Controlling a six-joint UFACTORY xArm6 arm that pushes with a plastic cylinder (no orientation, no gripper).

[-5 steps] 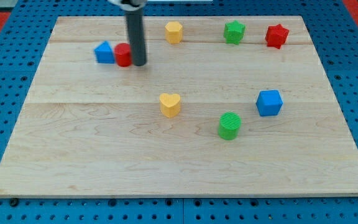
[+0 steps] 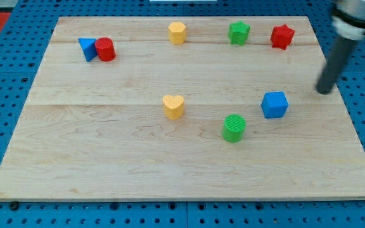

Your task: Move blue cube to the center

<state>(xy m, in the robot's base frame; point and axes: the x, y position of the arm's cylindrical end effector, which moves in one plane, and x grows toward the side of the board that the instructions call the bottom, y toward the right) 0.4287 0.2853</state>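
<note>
The blue cube [image 2: 274,104] sits on the wooden board [image 2: 106,152], right of the middle. My tip [image 2: 324,92] is in motion low over the board to the cube's right and slightly above it in the view, a short gap away, not touching it. A yellow heart [image 2: 173,106] lies near the board's centre. A green cylinder [image 2: 234,127] stands just below and left of the cube.
At the view's top are a yellow hexagonal block [image 2: 177,31], a green star [image 2: 238,32] and a red star [image 2: 282,36]. At the top left a blue triangular block [image 2: 88,48] touches a red cylinder [image 2: 105,49].
My tip has moved from beside the red cylinder at the top left across to the right side near the blue cube. The red cylinder and blue triangular block have shifted left.
</note>
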